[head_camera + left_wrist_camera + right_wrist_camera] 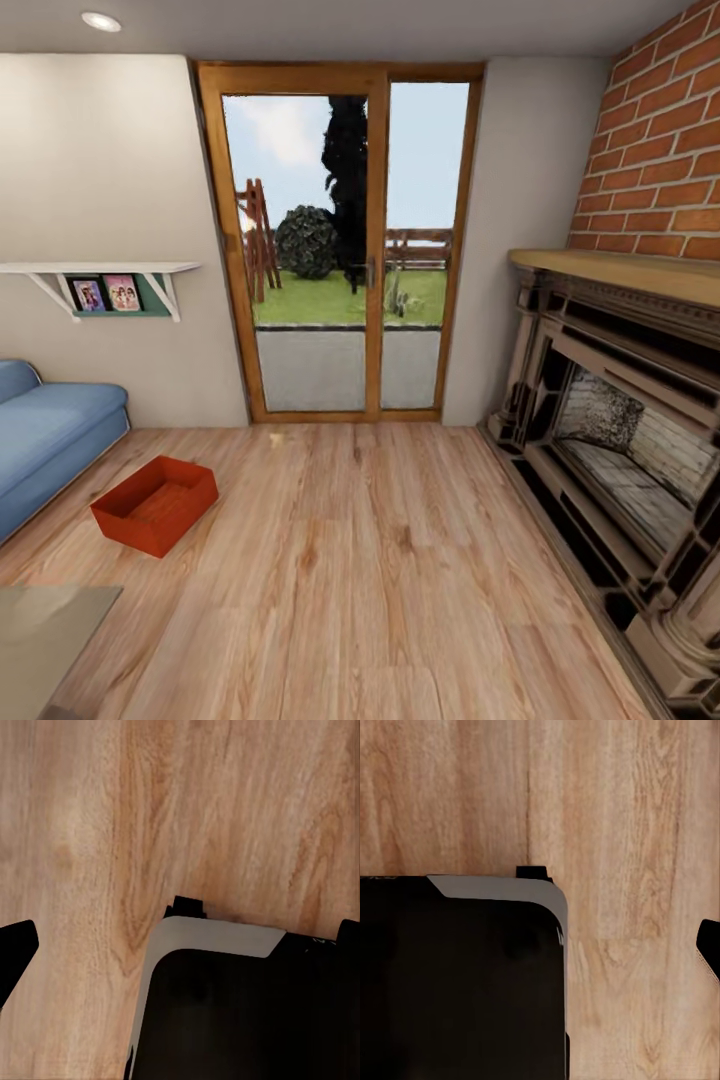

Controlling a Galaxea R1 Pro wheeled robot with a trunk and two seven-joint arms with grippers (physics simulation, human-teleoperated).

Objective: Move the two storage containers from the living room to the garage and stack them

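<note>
Red-orange, one storage container (154, 504) sits on the living room planks just beside the blue sofa (50, 430). We should roll up square to its long side before reaching; our claws look spread.

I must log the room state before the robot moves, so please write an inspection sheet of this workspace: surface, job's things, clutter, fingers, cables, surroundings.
Surface: light wood plank floor, bare in the middle of the room.
Job's things: one red-orange storage container on the floor beside the blue sofa, open side up, looks empty. A second container: nothing seen.
Clutter: corner of a glass-topped table at the near left.
Fingers: seem open; the wrist views look down at floor planks and the robot's dark base.
Cables: nothing seen.
Surroundings: glazed wooden door to a garden, brick fireplace on the right, wall shelf with two photos.
</note>
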